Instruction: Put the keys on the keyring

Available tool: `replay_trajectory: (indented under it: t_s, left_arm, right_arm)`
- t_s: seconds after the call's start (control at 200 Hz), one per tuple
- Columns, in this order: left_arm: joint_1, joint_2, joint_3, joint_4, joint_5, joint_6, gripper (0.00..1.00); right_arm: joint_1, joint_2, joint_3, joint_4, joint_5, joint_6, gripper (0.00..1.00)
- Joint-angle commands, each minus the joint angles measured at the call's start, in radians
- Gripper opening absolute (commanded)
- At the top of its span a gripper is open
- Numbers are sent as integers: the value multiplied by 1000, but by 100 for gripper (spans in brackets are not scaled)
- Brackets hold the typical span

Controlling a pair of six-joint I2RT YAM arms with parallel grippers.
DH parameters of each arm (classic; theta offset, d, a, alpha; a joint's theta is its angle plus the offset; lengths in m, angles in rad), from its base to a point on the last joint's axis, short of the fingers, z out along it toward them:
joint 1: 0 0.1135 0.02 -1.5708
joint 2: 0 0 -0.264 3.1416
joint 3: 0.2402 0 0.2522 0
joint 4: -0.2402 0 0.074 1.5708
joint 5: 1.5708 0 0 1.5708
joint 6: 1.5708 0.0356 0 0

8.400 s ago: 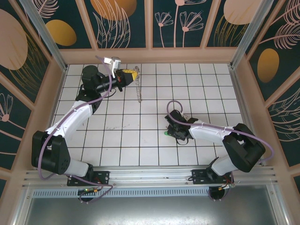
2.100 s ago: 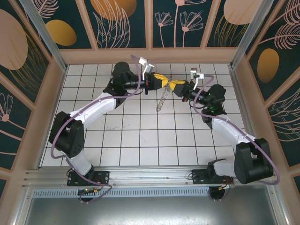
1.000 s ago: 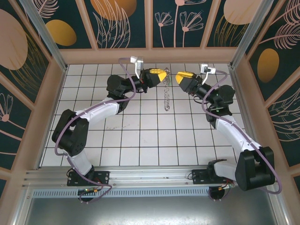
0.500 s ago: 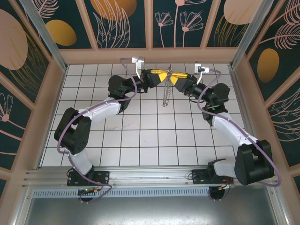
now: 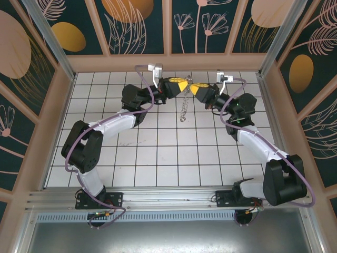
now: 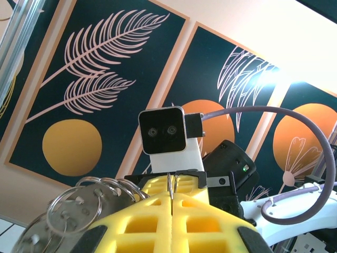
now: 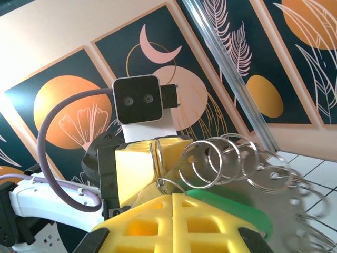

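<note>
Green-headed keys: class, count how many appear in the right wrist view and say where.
1. The small key with a bright green head lies just past the right arm's yellow fingers, beside the silvery rings; more could be hidden.

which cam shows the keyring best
Right wrist: the keyring sits close up, its loops distinct. Left wrist catches a few loops at lower left; top external shows it small, dangling like a chain.
</note>
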Motion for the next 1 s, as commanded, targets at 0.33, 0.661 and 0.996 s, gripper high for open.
replay_trajectory:
  t_s: [0.33,0.661,0.996]
  left_arm:
    - [-1,6,43,64,-9,-6,0]
    - [-1,8,44,69,0,-12,0]
    - [-2,6,43,69,9,-17,0]
  right_arm:
    - [42,-37,-5,-115,-34,-116,0]
    - [-57,-131,-7,-177,-32,-142,21]
    - [-88,-119,51,-166,-61,-158,34]
